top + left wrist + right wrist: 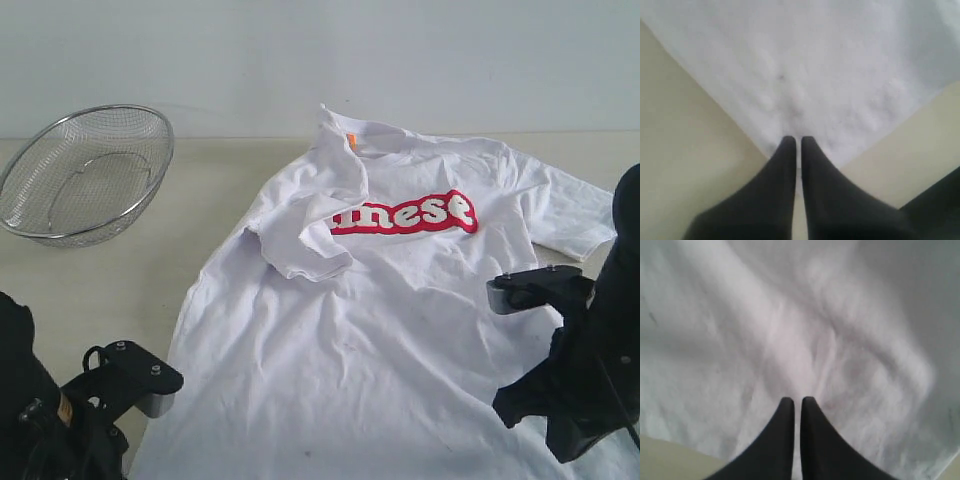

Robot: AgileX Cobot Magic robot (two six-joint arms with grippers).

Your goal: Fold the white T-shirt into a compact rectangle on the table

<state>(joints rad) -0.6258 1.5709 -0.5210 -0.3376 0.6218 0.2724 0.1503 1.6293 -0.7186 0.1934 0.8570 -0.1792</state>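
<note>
Fingertips of the left gripper (797,141) are closed against each other with only a hairline slit between them. They are poised at a corner of the white T-shirt (830,75); whether cloth is nipped between them cannot be told. The right gripper (797,401) is likewise clenched over rumpled white fabric, and a grasp cannot be made out there either.

A round wire-mesh basket (85,175) is placed on the table (90,290) at the far left, well apart from the shirt. The left arm (120,385) is seen at the lower left, beside the shirt's edge. The right arm (575,370) is set in front of the shirt's right side, and part of that edge is hidden by it.

The T-shirt is spread front-up across the middle of the table, wrinkled, with its collar away from the arms. The sleeve on the left of the exterior view is folded inward over the chest, so the red lettering (405,213) is partly covered and only "inese" can be read. A small orange tag (351,140) is shown at the neck. The other sleeve (575,225) is laid out flat.

The lower hem is cut off by the bottom of the exterior view. Both wrist views are blurred, so fine marks on the cloth cannot be resolved.
</note>
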